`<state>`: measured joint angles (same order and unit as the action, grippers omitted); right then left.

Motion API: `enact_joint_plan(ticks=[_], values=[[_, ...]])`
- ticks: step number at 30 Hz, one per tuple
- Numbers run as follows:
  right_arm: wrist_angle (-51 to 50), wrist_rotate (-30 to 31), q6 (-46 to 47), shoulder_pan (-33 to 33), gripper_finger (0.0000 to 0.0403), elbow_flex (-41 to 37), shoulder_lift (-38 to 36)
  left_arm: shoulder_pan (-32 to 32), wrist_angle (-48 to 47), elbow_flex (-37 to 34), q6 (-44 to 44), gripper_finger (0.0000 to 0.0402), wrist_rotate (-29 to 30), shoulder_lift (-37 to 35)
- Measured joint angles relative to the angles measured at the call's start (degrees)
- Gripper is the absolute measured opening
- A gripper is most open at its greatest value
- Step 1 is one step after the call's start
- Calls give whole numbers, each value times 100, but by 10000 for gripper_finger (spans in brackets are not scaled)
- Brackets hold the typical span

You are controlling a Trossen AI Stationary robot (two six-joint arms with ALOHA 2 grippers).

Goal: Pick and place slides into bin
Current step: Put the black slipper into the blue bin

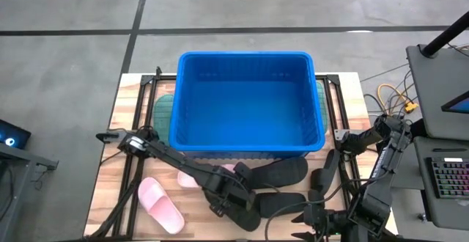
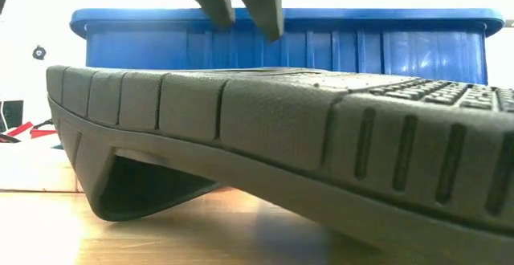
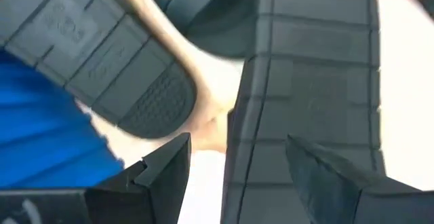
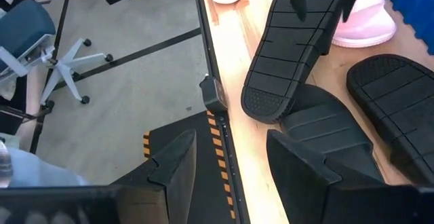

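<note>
Several black slides lie sole up on the wooden table in front of the blue bin (image 1: pixel 245 103). My left gripper (image 3: pixel 237 146) hovers open over one of them (image 3: pixel 305 95), fingers pointing steeply down, one long edge of its sole between them without touching. The low view shows those fingers (image 2: pixel 241 12) clear above a black slide (image 2: pixel 281 136). My right gripper (image 4: pixel 230 139) is open and empty over the table's near edge, right of the slides (image 4: pixel 291 54). A pink slide (image 1: pixel 161 205) lies near left.
A second pink slide (image 1: pixel 189 180) lies partly under my left arm. Green slides (image 1: pixel 163 110) lie against the bin's left and right walls. Two more black slides (image 1: pixel 282 172) lie between the grippers. The floor, a chair (image 4: pixel 41 41) and equipment flank the table.
</note>
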<state>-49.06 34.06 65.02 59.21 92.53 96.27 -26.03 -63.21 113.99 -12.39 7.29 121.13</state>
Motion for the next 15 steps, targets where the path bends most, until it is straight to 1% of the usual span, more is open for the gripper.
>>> enact_joint_plan(ticks=[5,15], values=[[-90,1,461,-1,171,1,0,3,14,-67,1,224,49,7],[-178,0,450,-1,171,0,0,21,14,-65,-23,224,133,78]])
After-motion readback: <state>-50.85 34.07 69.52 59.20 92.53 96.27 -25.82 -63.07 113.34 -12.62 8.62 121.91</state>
